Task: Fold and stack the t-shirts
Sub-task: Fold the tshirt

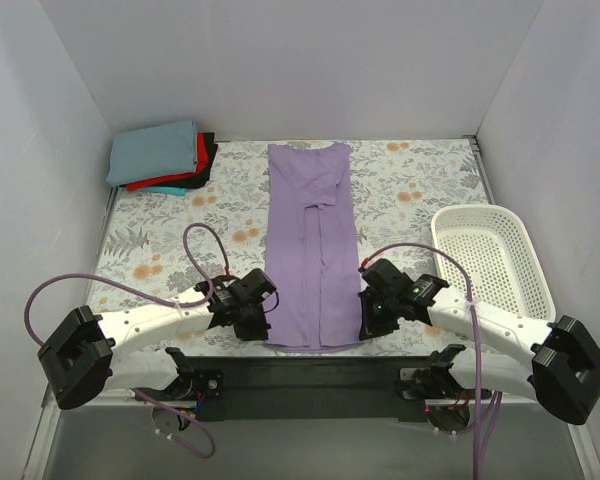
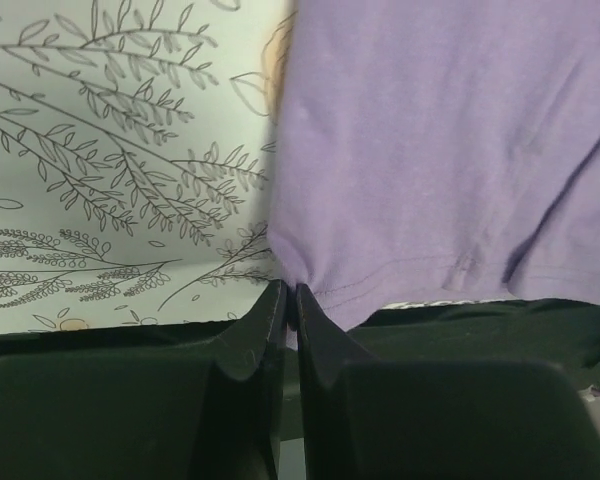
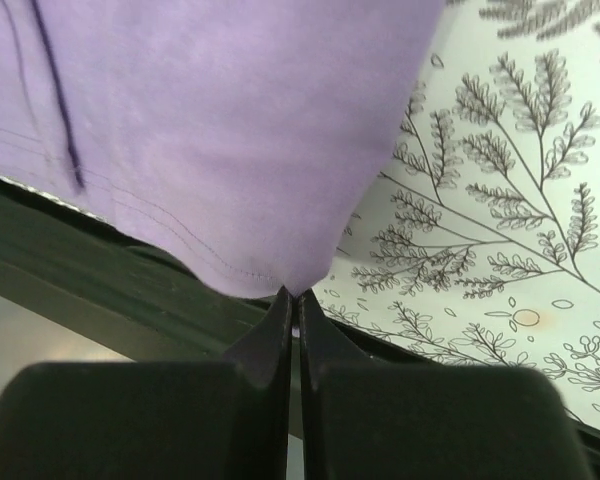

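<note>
**Both grippers closed on the near hem of the purple shirt**

The left gripper (image 2: pixel 290 292) had its two fingers nearly together, with the near-left hem corner of the purple shirt (image 1: pixel 312 245) pinched at their tips. The right gripper (image 3: pixel 296 296) had its fingers closed on the near-right hem corner. No gap showed between the right gripper's fingers, and only a slight one between the left's.

The shirt lay flat as a long narrow strip, its sides and sleeves folded in toward the middle. The collar was at the far end and the stitched hem at the near end. It rested on a leaf-and-flower patterned tablecloth (image 1: pixel 410 190). The hem reached a black strip (image 1: pixel 310 375) that ran just beyond the shirt's near end.

A stack of folded shirts (image 1: pixel 163 158) sat to the left of the shirt's collar end and well apart from it. Grey-blue was on top, with red, black and teal edges showing beneath.

A white mesh basket (image 1: pixel 490 262) stood to the right of the shirt, level with its near half and not touching it.
</note>
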`<action>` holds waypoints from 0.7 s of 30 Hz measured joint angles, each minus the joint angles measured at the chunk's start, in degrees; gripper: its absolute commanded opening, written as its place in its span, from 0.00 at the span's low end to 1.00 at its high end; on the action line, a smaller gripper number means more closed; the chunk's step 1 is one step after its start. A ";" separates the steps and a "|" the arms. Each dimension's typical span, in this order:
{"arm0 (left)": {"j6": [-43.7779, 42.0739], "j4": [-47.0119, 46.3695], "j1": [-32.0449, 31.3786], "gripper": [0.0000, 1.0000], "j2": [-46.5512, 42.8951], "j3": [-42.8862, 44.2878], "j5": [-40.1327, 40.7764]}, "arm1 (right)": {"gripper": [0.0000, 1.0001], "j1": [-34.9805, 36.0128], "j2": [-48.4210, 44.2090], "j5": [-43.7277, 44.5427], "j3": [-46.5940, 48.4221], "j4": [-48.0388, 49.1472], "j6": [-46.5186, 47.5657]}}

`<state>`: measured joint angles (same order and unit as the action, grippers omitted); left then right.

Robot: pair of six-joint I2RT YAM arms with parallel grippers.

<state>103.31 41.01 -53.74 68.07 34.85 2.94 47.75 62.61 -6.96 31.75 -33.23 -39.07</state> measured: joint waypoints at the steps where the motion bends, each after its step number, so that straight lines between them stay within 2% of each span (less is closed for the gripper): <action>1: -0.20 0.37 -0.02 0.00 0.28 0.92 0.22 | 0.01 0.00 0.48 0.37 0.90 -0.24 0.42; 6: -2.97 0.68 1.09 0.00 4.57 7.32 1.62 | 0.01 0.00 6.36 2.69 7.34 -1.49 2.80; 14: -10.21 -2.12 12.59 0.00 14.29 18.10 1.38 | 0.01 -1.57 18.60 8.57 21.92 -0.50 7.43; 21: -13.38 -5.84 17.18 0.00 24.52 27.71 1.20 | 0.01 -5.55 27.69 12.50 30.77 1.68 10.23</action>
<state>89.93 35.18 -36.56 92.60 62.57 4.14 42.19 90.30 5.54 62.52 -31.55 -28.84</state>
